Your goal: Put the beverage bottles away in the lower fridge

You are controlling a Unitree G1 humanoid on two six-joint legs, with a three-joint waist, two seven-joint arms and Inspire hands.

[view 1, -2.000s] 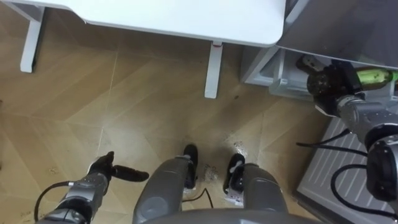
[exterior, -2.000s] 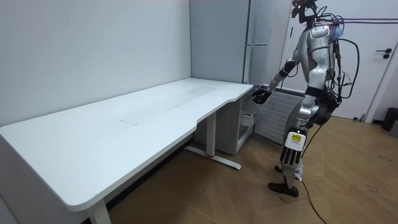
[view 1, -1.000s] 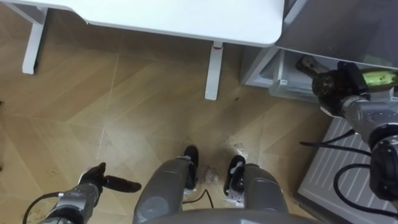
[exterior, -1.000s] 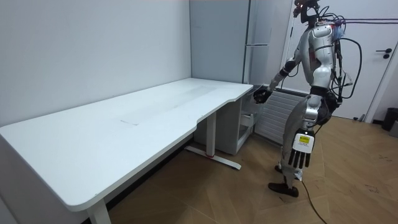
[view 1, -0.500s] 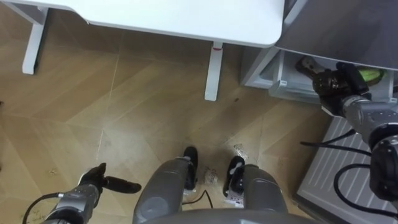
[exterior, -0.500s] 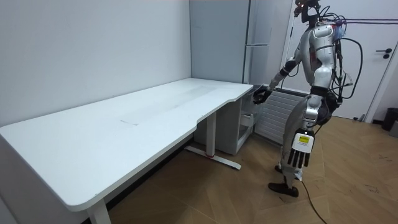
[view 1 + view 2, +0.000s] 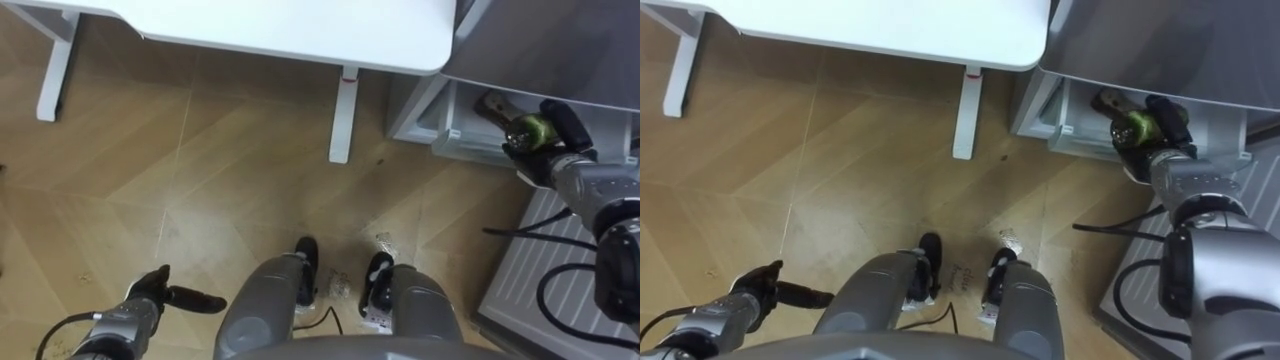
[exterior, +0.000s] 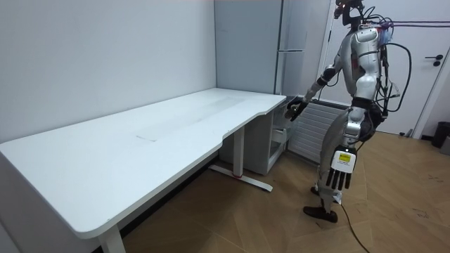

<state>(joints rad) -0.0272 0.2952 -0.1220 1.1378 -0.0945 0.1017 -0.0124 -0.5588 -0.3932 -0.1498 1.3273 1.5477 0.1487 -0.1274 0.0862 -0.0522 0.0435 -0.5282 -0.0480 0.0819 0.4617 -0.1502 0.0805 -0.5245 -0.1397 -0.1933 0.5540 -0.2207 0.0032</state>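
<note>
Drink (image 7: 527, 128), a green bottle seen mostly end-on, sits by the right hand (image 7: 548, 140), whose fingers are open beside it at the mouth of the open lower fridge (image 7: 447, 128), beside the end of the white worktop (image 7: 300, 30). It is probably plastic and full: fairly weighty for its size, firm enough to squeeze, smooth and liable to slip or roll once set on its side. The body looks the best place to hold it, wrapped round the middle, not by the narrow cap end. The left hand (image 7: 150, 297) hangs low by the leg, fingers straight and holding nothing.
</note>
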